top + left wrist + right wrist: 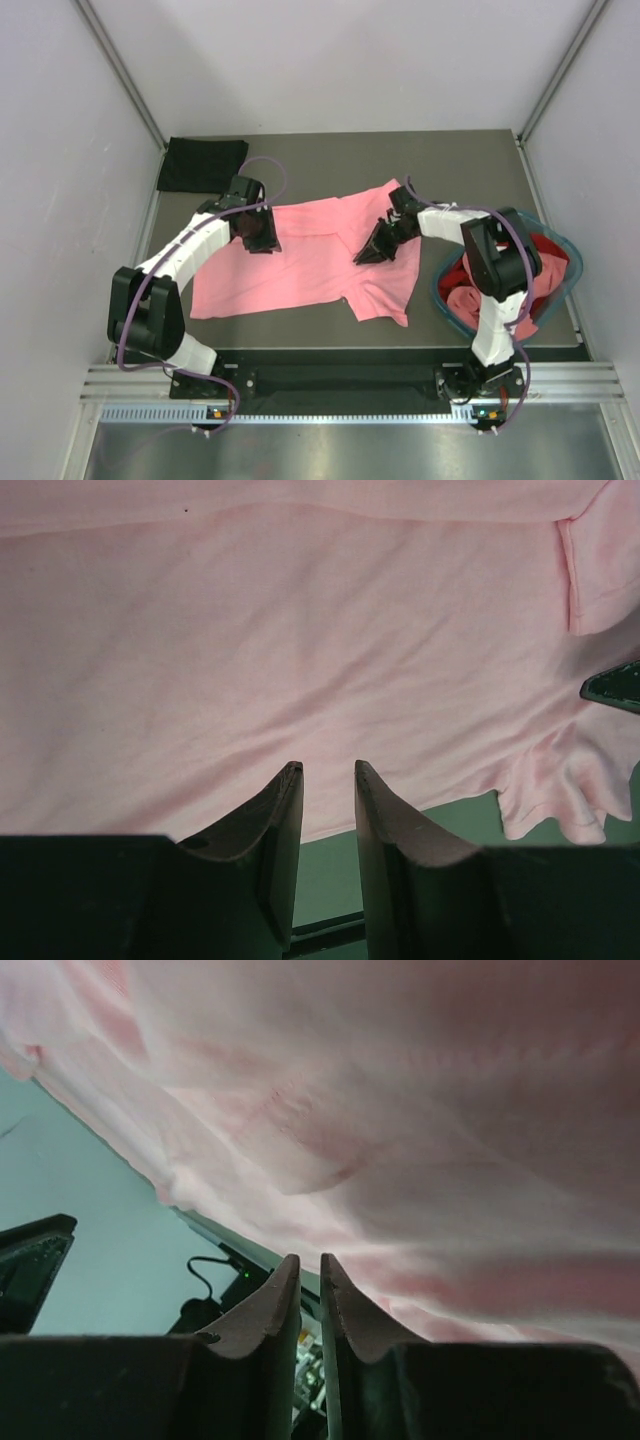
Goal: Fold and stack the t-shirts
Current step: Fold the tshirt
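we log the salmon pink t-shirt (300, 270) spread across the middle of the table (450, 170), mostly flat, with its right part rumpled and folded. the left gripper (262, 240) is raised over the shirt's far left edge. from the left wrist, its fingers (285, 810) stand a narrow gap apart, their tips over the hem of the pink cloth (300, 630), with green tabletop (450, 825) showing through the gap and nothing pinched that we can see. the right gripper (368, 255) is down on the shirt's right half, where the cloth bunches. from the right wrist, its fingers (270, 1305) are almost together, and the pink cloth (450, 1160) meets the tips and hangs lifted off the table, so we read it as clamped on the shirt. a black t-shirt (203, 163) lies folded at the far left corner, well apart from the pink one. a red t-shirt (555, 258) is heaped in the round teal basket (445, 308) at the right, beside the right arm.
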Controlling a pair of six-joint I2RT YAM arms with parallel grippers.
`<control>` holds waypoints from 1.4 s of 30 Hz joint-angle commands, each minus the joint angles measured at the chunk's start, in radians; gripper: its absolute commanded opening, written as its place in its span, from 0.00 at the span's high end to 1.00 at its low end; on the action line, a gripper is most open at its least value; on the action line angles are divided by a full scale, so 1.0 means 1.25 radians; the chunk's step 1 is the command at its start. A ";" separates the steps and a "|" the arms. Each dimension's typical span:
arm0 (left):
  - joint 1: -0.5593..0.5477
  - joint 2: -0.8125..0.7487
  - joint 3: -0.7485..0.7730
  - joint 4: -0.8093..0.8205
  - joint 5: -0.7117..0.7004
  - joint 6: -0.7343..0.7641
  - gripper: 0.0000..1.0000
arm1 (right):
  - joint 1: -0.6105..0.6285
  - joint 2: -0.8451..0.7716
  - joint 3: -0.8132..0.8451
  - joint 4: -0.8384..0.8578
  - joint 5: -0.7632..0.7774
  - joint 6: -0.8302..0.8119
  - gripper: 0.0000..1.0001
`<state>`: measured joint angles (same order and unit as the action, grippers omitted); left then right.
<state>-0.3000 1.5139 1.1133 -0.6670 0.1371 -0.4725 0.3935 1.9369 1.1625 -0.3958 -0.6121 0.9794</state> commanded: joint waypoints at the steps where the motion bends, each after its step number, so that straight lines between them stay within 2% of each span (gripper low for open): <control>1: 0.001 -0.029 -0.005 0.011 -0.005 0.009 0.68 | 0.019 -0.060 0.003 0.067 -0.061 0.022 0.85; 3: 0.002 -0.024 0.001 0.010 -0.012 0.015 0.68 | 0.019 -0.071 0.021 0.059 -0.074 -0.024 0.82; 5: 0.002 -0.021 0.008 0.010 -0.018 0.020 0.68 | 0.012 -0.083 0.082 -0.013 -0.059 -0.124 0.76; 8: 0.007 -0.010 0.022 0.006 -0.020 0.027 0.67 | -0.031 -0.089 0.173 -0.152 0.046 -0.260 0.67; 11: 0.019 0.005 0.039 0.006 -0.019 0.039 0.67 | -0.112 -0.084 0.233 -0.189 0.149 -0.350 0.60; 16: 0.080 0.031 0.060 0.016 0.024 0.054 0.67 | -0.161 -0.011 0.350 -0.166 0.239 -0.450 0.56; 19: 0.151 0.050 0.070 0.026 0.069 0.050 0.67 | -0.183 0.053 0.407 -0.133 0.242 -0.447 0.54; 22: 0.186 0.076 0.086 0.029 0.098 0.050 0.67 | -0.188 0.120 0.477 -0.115 0.241 -0.447 0.52; 28: 0.290 0.130 0.114 0.049 0.120 0.045 0.67 | -0.192 0.233 0.600 -0.096 0.241 -0.447 0.50; 34: 0.344 0.198 0.151 0.056 0.149 0.030 0.68 | -0.195 0.322 0.697 -0.096 0.233 -0.438 0.50; 40: 0.361 0.211 0.159 0.062 0.136 0.016 0.67 | -0.204 0.369 0.717 -0.083 0.217 -0.397 0.57; 42: 0.366 0.214 0.160 0.061 0.130 0.015 0.67 | -0.213 0.370 0.699 -0.065 0.226 -0.391 0.63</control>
<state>0.1448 1.7840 1.2751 -0.6250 0.2955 -0.4454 0.1471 2.3840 2.0178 -0.5247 -0.3271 0.4644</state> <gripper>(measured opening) 0.328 0.387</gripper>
